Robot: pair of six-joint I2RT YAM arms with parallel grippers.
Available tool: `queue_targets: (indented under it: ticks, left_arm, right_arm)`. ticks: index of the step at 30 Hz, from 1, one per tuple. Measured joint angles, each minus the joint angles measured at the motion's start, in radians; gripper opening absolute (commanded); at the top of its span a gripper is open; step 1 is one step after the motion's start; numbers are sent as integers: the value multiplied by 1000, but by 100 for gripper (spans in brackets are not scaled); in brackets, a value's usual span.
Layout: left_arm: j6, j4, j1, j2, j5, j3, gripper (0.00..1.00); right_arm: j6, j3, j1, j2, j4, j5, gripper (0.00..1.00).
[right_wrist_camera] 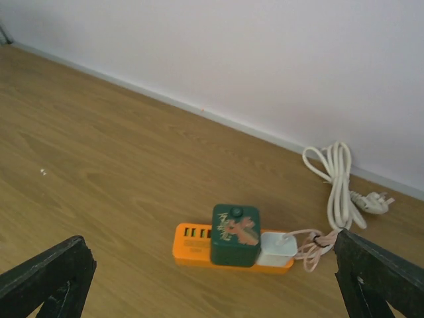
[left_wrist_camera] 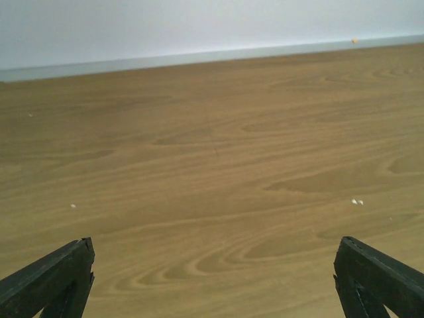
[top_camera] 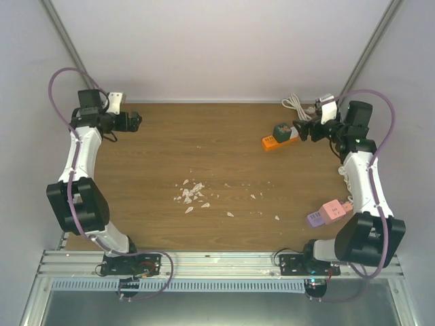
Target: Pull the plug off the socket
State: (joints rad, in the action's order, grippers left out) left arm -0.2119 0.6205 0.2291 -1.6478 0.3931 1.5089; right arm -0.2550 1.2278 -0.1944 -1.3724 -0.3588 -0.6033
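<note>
At the far left of the brown wooden table (top_camera: pixel 204 149), the left gripper (top_camera: pixel 134 122) is seen held well above bare wood near the back wall. Its two black fingers (left_wrist_camera: pixel 50 278) are spread wide with nothing between them, and only wood grain and a few tiny white specks are shown in the left wrist view. Toward the middle of the table, a loose scatter of small white scraps (top_camera: pixel 192 193) is spread over the wood, well apart from both grippers. Further right, near the back edge, the orange plastic socket strip (right_wrist_camera: pixel 195 246) is laid flat on the table, and the dark green block-shaped plug (right_wrist_camera: pixel 235 235), printed with a small picture, is seated upright in it. Just beside that, at the strip's right end, a smaller white plug (right_wrist_camera: pixel 277 246) is also seated, and a thin pale lead is bundled next to it. Behind them, a white coiled cable (right_wrist_camera: pixel 338 182) is laid along the foot of the wall, with a white mains plug at its end. The right gripper (top_camera: pixel 306 129) is pointed at the strip from near its right end. Its black fingers (right_wrist_camera: pixel 46 278) are held fully apart, nothing is gripped, and no contact with the strip is seen. At the right edge, closer to the arm bases, a pink and purple block-shaped object (top_camera: pixel 329 212) is lying beside the white right arm.
</note>
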Motion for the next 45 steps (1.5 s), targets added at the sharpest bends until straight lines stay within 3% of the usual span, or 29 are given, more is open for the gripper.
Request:
queue_targets:
  ticks: [12,23,31,37,45]
  left_arm:
    - [-53,22,-100,90,31,-91,99]
    - [-124,50,-172,97,90,-135,99]
    - [-142,50,-175,136,87,-180,99]
    - [-142,44,-176,156,66,-183,99]
    - [-140,42,-177,156,35,-183,99]
  right_arm:
    - [-238,20,45,42,-277,-15,100]
    - [-385,272,42,-254,-474,-33,100]
    - [-267,433,46,-473,-494,-55,100]
    - [-93,450,74,-530,-462,-45,100]
    - [17,502,90,-616,-423,0,100]
